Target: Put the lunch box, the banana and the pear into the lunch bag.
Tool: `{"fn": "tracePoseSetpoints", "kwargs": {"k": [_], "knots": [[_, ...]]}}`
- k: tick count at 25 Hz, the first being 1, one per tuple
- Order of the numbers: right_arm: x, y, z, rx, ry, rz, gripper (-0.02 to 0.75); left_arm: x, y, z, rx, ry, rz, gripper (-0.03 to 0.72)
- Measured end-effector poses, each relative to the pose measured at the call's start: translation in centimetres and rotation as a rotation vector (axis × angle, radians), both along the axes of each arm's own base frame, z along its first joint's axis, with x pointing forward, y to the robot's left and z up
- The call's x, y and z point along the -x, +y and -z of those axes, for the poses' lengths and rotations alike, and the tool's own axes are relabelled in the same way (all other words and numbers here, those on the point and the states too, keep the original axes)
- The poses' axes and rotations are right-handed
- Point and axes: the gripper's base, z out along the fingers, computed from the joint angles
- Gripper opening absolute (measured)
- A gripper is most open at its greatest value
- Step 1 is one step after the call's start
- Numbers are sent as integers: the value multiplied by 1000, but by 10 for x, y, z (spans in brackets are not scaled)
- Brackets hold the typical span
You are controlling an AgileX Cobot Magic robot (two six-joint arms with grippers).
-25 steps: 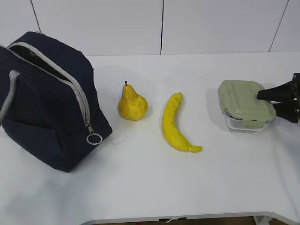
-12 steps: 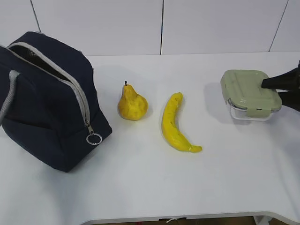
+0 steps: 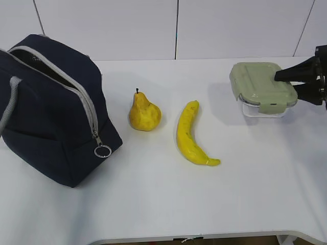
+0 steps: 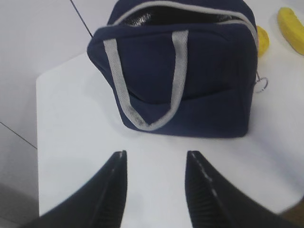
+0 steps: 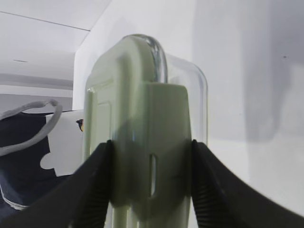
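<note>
Lunch box (image 3: 263, 91): clear tub with sage-green lid, upper right of the exterior frame, apparently raised above the table (image 3: 163, 204), its shadow lying apart beneath it; clamped across lid and base by the right gripper (image 3: 286, 84), one finger above and one below. Lunch bag (image 3: 51, 107): navy, left of frame, zipper parted along the top, ring pull hanging at the front corner. Pear (image 3: 144, 113): upright, centre, just right of the bag. Banana (image 3: 190, 133): lying on the table right of the pear, between it and the box. Left gripper (image 4: 154, 185): jaws apart, holding nothing, hanging near the bag's handle side. Risk, as judged: the grip sits at one end of the box, so it may tilt or slip in carriage; the bag mouth looks narrow and soft, so the box may catch the zipper edge or push the bag over.
</note>
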Motion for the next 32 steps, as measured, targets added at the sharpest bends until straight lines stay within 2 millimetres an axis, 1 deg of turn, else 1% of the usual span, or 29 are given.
{"fn": "tracePoseSetpoints", "kwargs": {"k": [3,6,9,12,16,20,22,23,26,28,32], "knots": [[-3,-1,-10,3,-18,5,378,-14,-7,-4,86,-9,31,286],[-7,-3,-21,11,-42,10,378,-32,-18,-4,233,68,75,265],[-11,-5,-33,17,-64,18,378,-53,-29,-1,416,175,101,249],[-13,-5,-44,24,-84,16,378,-76,-34,-2,612,274,36,246],[-15,-6,-54,25,-92,8,378,-106,-37,-8,750,345,-41,246],[-16,-6,-56,24,-91,7,378,-136,-39,-4,790,423,-95,246],[-16,-6,-56,25,-89,6,378,-150,-40,1,787,462,-115,265],[-16,-6,-56,24,-88,7,378,-155,-40,2,786,470,-121,283],[-16,-5,-56,27,-87,4,378,-169,-40,8,783,486,-147,380],[-16,-4,-56,27,-87,-1,378,-177,-39,13,784,491,-168,431],[-17,4,-56,26,-87,-20,378,-191,-38,25,792,516,-211,464]]}}
